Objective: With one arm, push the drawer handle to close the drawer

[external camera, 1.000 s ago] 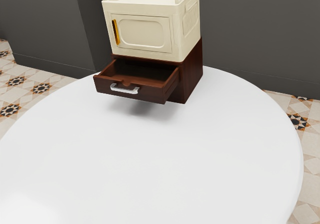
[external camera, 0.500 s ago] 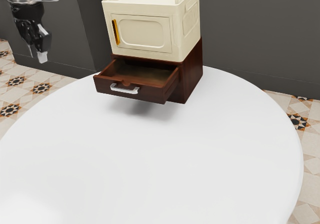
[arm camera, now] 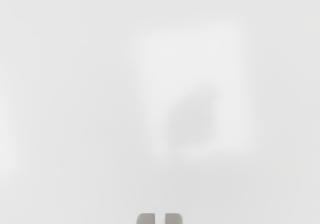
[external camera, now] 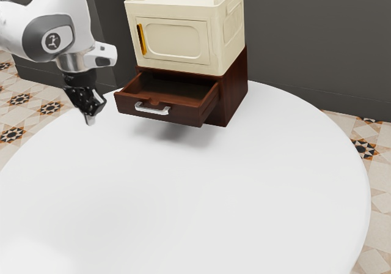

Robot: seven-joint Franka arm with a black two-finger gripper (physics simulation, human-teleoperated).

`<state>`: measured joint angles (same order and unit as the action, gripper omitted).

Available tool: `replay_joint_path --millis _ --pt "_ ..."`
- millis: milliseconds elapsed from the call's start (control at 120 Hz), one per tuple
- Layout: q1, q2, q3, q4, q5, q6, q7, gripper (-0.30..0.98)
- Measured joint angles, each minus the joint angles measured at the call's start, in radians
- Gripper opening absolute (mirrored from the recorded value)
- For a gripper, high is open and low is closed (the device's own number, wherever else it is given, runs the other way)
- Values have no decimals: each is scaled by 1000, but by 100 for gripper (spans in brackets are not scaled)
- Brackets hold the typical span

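Arm [external camera: 52, 35] reaches further in than before; fingers [external camera: 90, 118] now above the tabletop [external camera: 195, 194], near the drawer [external camera: 183, 114], narrowly parted, nothing between them. Drawer unchanged, pulled out of its brown cabinet [external camera: 235, 93]. Count: one drawer, one silver handle [external camera: 152, 109] on its front, one cabinet, one cream box [external camera: 229, 44] atop it. Arm cut off at the exterior view's left; drawer's interior dark, hard to read.
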<state>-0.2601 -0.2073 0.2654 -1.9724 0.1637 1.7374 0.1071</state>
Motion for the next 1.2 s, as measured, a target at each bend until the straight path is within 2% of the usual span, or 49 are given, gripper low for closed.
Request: replay_joint_path --millis 175,558,883,1200 --pt "13 54 3 -70 -19 199 -70 -9" --pt "34 249 5 -39 -16 506 -174 -10" --pt "28 380 3 21 -10 682 -223 -10" --pt "65 473 3 99 -1 740 -249 -10"
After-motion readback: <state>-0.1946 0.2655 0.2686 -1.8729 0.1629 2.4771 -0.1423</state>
